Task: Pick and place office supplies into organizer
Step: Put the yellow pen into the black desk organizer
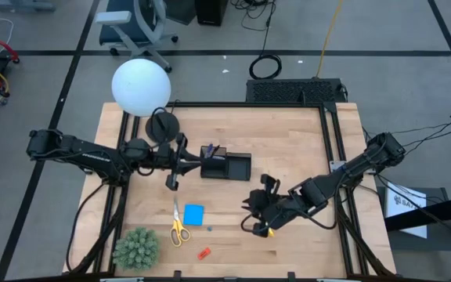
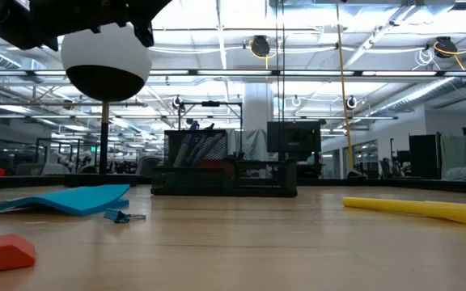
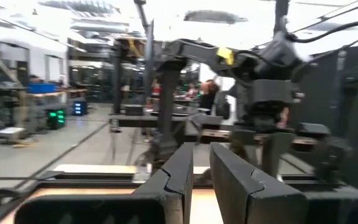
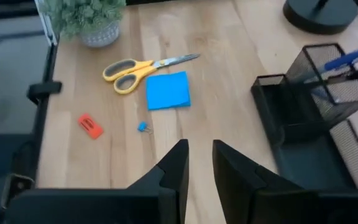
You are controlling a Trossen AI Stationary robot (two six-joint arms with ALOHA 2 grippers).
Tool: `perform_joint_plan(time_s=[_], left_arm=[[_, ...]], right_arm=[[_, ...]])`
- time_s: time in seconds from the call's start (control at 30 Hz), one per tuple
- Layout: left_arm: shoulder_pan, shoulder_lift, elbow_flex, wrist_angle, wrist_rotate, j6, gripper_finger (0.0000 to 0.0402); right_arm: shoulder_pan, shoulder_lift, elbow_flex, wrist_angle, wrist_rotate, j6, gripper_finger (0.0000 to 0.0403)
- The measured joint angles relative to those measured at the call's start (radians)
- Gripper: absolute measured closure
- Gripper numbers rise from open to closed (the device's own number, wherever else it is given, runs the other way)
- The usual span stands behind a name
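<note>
The right gripper [image 1: 258,215] is hovering right of the pad [image 1: 193,214], jaws narrowly apart on nothing. A yellow pen [image 1: 270,231] is lying beneath it on the surface [image 1: 288,149]. The left gripper [image 1: 198,160], jaws nearly together and empty, is hanging beside the organizer [image 1: 226,166]. The scissors [image 1: 178,229] are lying near the pad.

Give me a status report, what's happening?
Left gripper beside organizer. Right gripper near yellow pen, jaws slightly apart, empty. Scissors, note pad on table.

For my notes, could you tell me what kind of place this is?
Probably a robotics lab in a big open workspace: a wooden table with two robot arms, cables on the floor, and ceiling lights over distant desks.
</note>
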Motion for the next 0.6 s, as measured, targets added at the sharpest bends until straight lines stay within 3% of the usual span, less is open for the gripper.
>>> perform_joint_plan(time_s=[0.2, 0.3, 0.6], left_arm=[[-0.034, 0.000, 0.000, 0.000, 0.060, -0.028, 0.0339], [-0.048, 0.000, 0.000, -0.001, 0.097, -0.031, 0.0339], [-0.057, 0.000, 0.000, -0.031, 0.103, -0.049, 0.0339]], right_arm=[[0.001, 0.000, 0.000, 0.065, -0.001, 0.248, 0.0339], [-0.017, -0.002, 0.000, 0.102, -0.073, 0.342, 0.0339], [-0.020, 0.016, 0.001, 0.067, -0.047, 0.573, 0.0339]])
